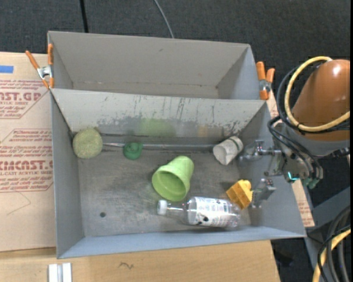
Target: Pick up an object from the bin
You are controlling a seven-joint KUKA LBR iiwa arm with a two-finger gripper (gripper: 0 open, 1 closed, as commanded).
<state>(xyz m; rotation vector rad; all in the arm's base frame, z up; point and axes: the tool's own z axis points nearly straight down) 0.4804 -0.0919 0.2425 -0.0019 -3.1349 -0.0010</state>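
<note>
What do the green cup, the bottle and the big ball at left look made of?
The green cup is probably plastic: matte, even colour, thin moulded rim. The bottle looks like clear glossy plastic, see-through, with a label. The ball has a dull, fuzzy yellow-green surface, so likely felt or foam; the look leaves that open.

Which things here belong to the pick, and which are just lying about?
In play: gripper; yellow block and white cup, nearest it at the right.
Lying about: green cup, clear bottle, small green ball, pale fuzzy ball.
</note>
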